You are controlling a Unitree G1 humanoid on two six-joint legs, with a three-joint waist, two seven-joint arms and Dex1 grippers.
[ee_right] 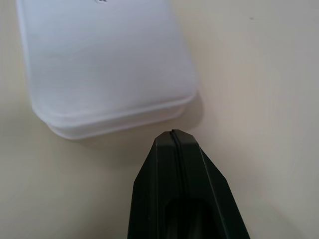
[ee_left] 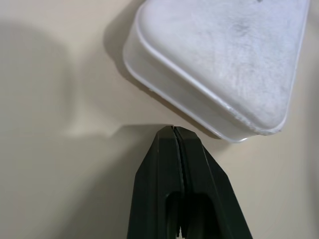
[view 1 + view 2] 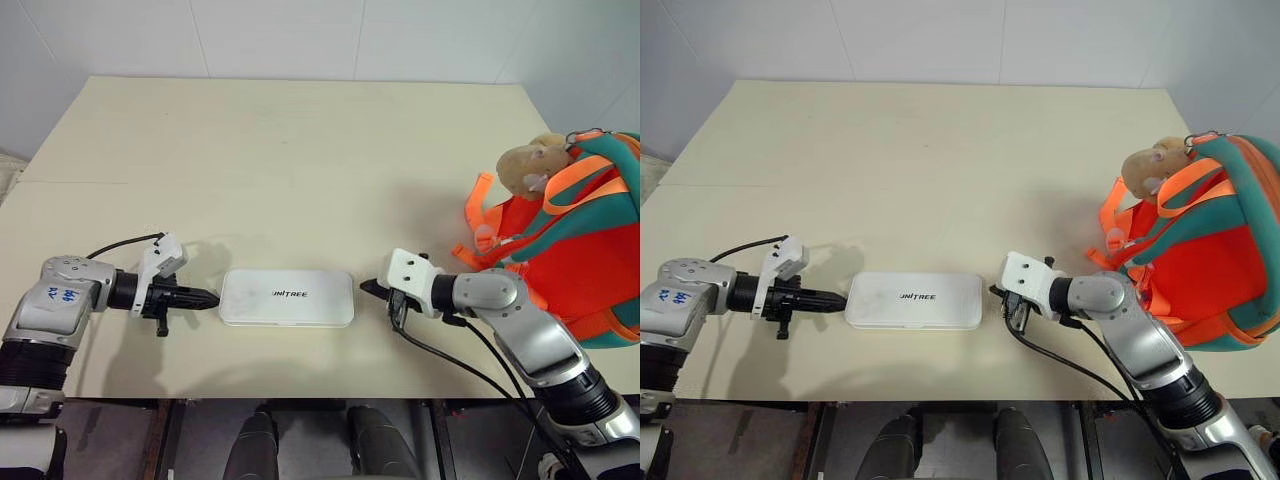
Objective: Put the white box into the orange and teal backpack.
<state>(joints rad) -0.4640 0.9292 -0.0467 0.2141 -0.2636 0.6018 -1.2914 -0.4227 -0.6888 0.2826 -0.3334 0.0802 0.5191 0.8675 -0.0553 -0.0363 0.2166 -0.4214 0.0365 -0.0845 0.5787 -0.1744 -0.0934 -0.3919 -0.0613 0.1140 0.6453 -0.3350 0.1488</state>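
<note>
The white box (image 3: 287, 297) lies flat near the table's front edge, its dark lettering facing up. My left gripper (image 3: 208, 298) is shut and points at the box's left end from just beside it, a small gap between them. My right gripper (image 3: 368, 287) is shut too and points at the box's right end, also slightly apart. In the wrist views the white box (image 2: 224, 64) (image 1: 107, 64) sits just past each pair of closed fingertips. The orange and teal backpack (image 3: 575, 250) rests at the table's right edge with a tan plush charm (image 3: 530, 163) on top.
The pale table (image 3: 300, 160) stretches wide and bare behind the box. Orange straps (image 3: 480, 215) of the backpack spill toward the middle, close behind my right arm. Black cables hang from both wrists near the front edge.
</note>
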